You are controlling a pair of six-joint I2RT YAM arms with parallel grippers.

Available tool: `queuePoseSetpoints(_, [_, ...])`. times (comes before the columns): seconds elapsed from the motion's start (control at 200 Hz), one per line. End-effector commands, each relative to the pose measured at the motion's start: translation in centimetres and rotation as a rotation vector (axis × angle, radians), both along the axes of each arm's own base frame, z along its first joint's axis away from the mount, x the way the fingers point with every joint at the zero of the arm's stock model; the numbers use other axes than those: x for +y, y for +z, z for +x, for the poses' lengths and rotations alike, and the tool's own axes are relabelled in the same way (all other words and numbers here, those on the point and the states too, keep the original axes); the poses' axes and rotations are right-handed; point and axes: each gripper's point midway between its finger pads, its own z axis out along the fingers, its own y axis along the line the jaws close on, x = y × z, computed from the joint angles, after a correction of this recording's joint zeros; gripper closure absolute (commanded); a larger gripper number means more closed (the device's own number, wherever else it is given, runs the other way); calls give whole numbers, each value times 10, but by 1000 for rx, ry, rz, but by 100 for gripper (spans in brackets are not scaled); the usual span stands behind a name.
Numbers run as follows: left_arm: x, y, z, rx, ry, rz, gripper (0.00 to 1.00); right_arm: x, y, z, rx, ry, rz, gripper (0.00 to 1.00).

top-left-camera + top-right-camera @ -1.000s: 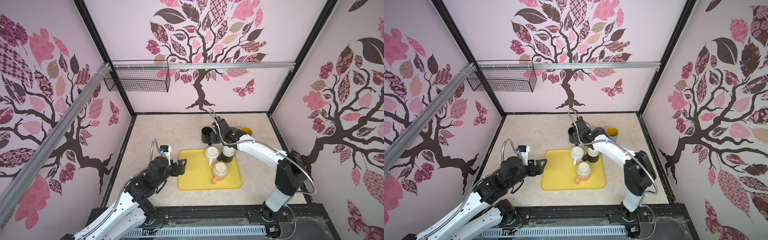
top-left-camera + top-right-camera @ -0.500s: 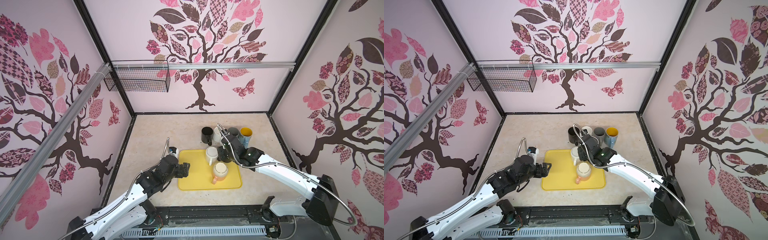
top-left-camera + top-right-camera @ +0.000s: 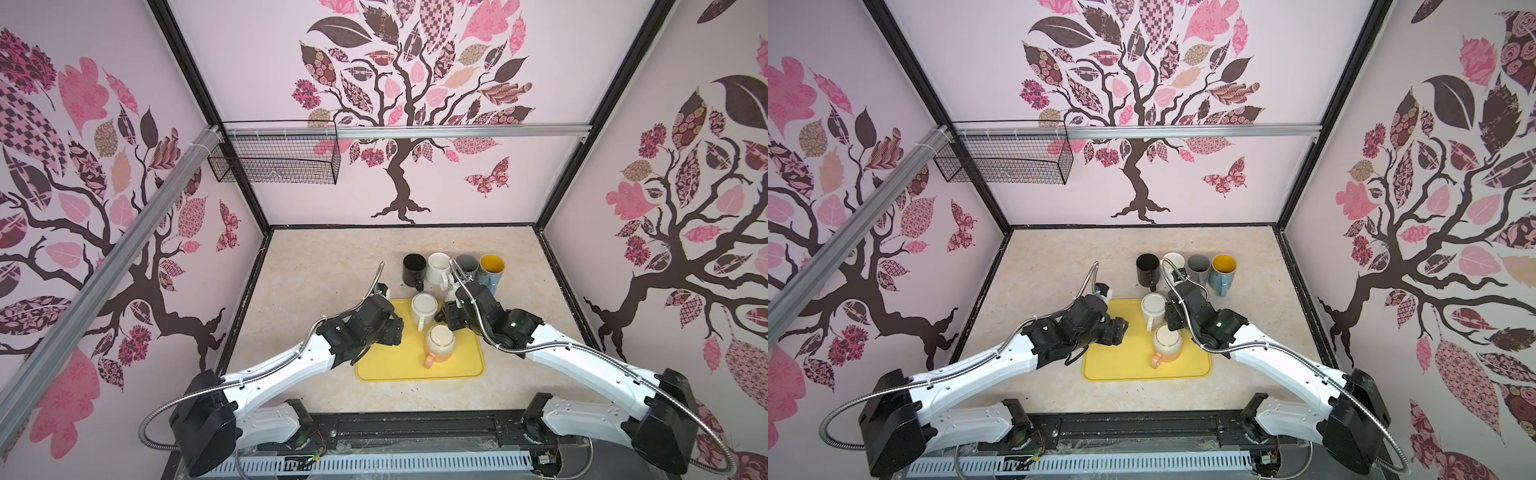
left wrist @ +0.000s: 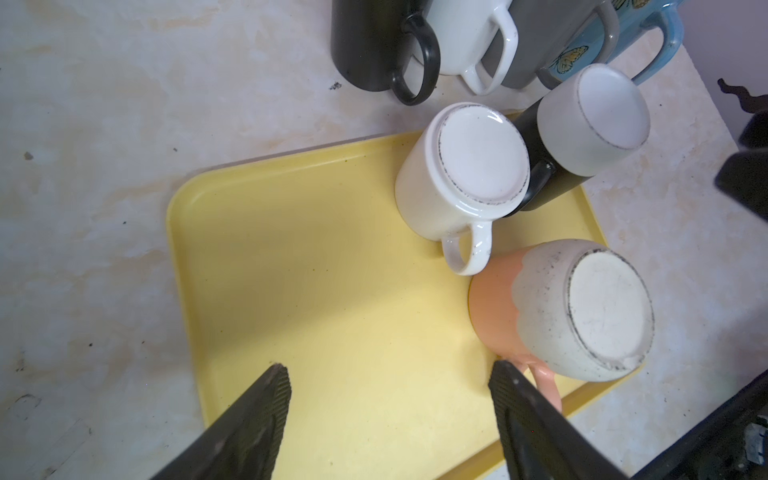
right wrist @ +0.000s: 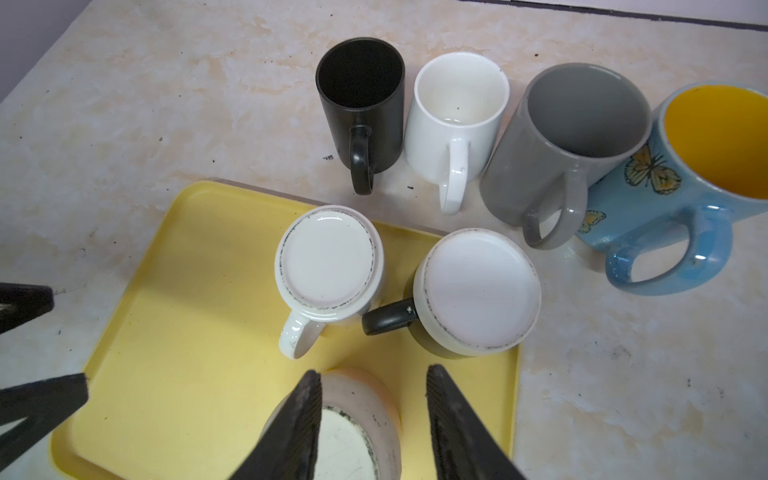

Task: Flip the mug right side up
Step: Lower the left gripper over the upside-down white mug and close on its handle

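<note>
On the yellow plastic tray (image 3: 384,368), the white ceramic mug (image 3: 424,306) stands left of the black-and-white mug (image 5: 478,291), the peach mug (image 3: 440,341) nearer; four upright mugs (image 3: 438,266) line up behind.

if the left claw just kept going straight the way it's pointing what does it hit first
Most likely the bare floor of the yellow plastic tray, since the open left claw angles down at it. If it runs flatter than it looks, the upside-down white ceramic mug comes first instead.

Yellow tray (image 3: 386,368), peach mug (image 3: 439,347), butterfly-patterned blue mug (image 5: 685,199)
</note>
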Motion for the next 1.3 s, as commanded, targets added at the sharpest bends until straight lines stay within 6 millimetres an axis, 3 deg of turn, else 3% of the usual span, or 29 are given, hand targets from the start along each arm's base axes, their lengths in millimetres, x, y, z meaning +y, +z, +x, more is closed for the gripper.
queuePoseSetpoints(0.0, [-23, 26, 14, -51, -32, -41, 22, -5, 20, 6, -72, -34, 43, 54])
queuePoseSetpoints(0.615, [-91, -20, 32, 40, -110, 4, 28, -14, 29, 4, -133, -56, 147, 52])
queuePoseSetpoints(1.02, [-90, -51, 45, 58, -86, 124, 36, -10, 29, 2, -126, -36, 166, 52])
queuePoseSetpoints(1.295, [-66, -59, 54, 68, -31, 211, 45, -9, 33, 1, -130, -29, 177, 52])
